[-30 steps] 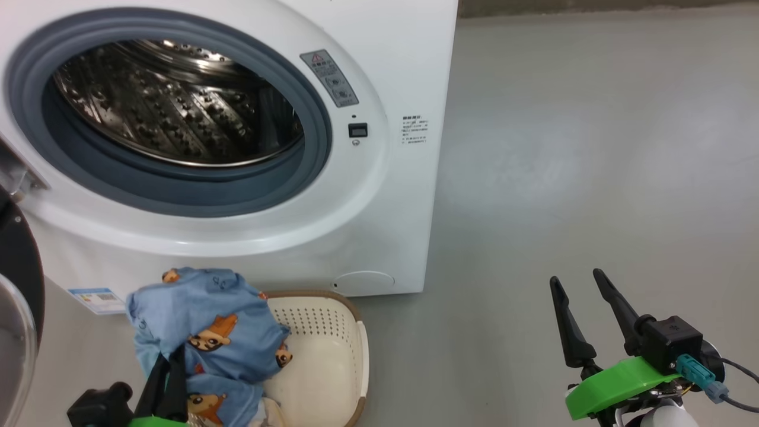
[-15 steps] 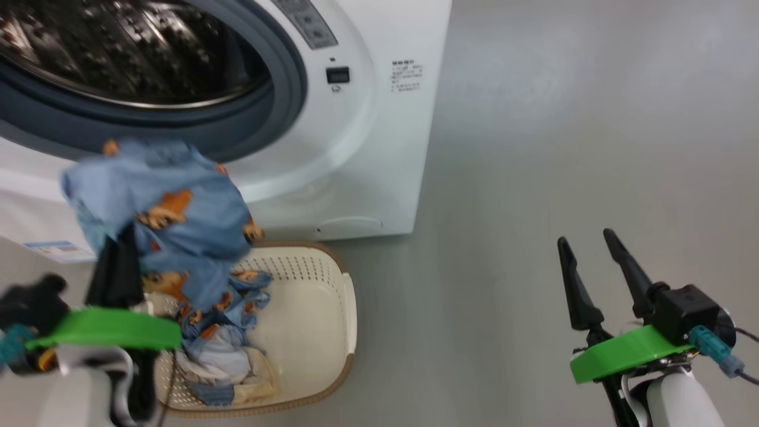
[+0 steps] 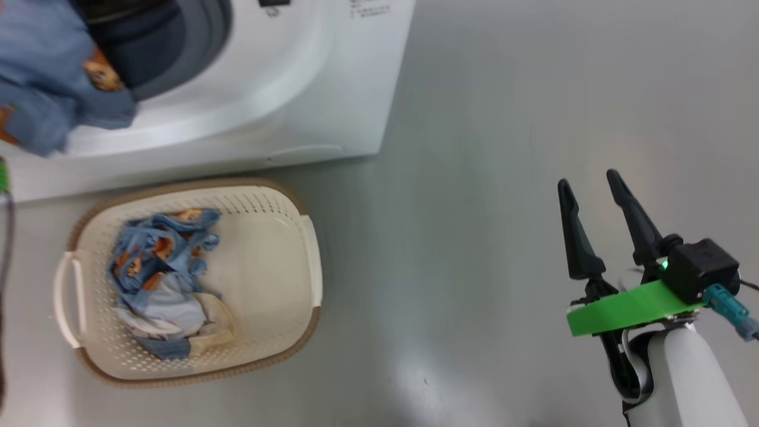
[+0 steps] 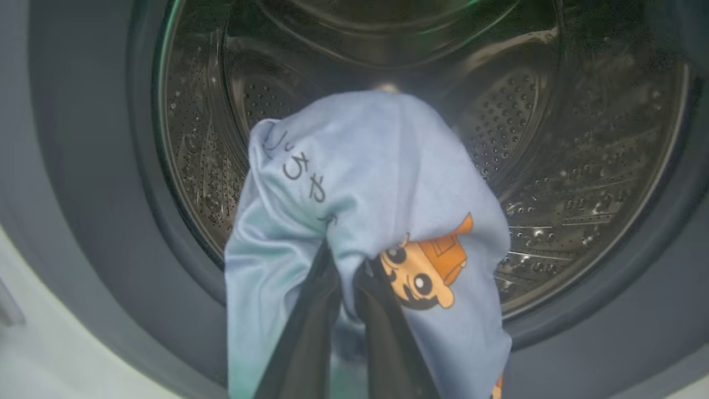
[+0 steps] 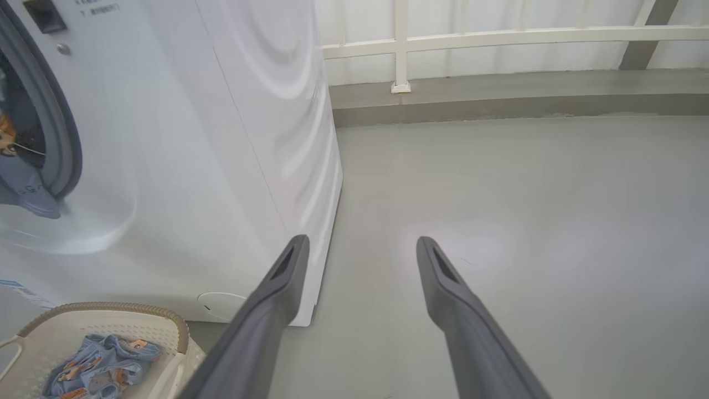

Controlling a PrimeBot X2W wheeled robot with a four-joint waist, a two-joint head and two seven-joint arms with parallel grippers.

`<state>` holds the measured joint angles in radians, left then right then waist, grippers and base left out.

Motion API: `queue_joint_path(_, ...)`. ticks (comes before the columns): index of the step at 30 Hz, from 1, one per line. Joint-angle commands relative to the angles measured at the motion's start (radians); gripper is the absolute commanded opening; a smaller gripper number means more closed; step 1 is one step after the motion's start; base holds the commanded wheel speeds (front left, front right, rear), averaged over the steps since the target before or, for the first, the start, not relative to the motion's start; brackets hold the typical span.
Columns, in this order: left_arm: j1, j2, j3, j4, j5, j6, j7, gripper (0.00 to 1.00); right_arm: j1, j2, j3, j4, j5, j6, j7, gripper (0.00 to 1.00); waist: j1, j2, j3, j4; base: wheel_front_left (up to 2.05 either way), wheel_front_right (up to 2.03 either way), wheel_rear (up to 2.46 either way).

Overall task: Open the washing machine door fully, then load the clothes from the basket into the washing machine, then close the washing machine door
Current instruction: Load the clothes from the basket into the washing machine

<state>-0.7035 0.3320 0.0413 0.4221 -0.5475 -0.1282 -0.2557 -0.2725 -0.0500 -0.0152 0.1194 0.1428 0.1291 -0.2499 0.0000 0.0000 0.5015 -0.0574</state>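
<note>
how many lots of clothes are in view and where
2 clumps: one blue garment held by the left gripper at the washing machine opening, one pile in the basket. The pile may hide several pieces.

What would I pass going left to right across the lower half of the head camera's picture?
The basket, with clothes lying in its left part → bare grey floor → the right gripper, its two dark fingers apart.
</note>
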Motion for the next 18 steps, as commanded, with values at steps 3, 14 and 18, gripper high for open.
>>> queue_joint_path(3, -0.112, 0.106, 0.021, 0.031, -0.044, -0.002, -0.006, 0.00, -0.023, 0.000, 0.028, -0.036, 0.027, 0.002, -0.012, 1.00, 0.0000, 0.0000, 0.145, -0.089, 0.00, 0.00, 0.00)
queue_joint_path(14, -0.435, 0.330, -0.099, 0.184, -0.138, -0.002, 0.043, 0.00, -0.058, 0.000, 0.062, -0.066, 0.099, 0.002, -0.012, 1.00, 0.0000, 0.0000, 0.296, -0.183, 0.00, 0.00, 0.00)
queue_joint_path(18, -0.541, 0.390, -0.152, 0.219, -0.160, -0.002, 0.072, 0.00, -0.070, 0.000, 0.071, -0.072, 0.120, 0.002, -0.012, 1.00, 0.0000, 0.0000, 0.332, -0.209, 0.00, 0.00, 0.00)
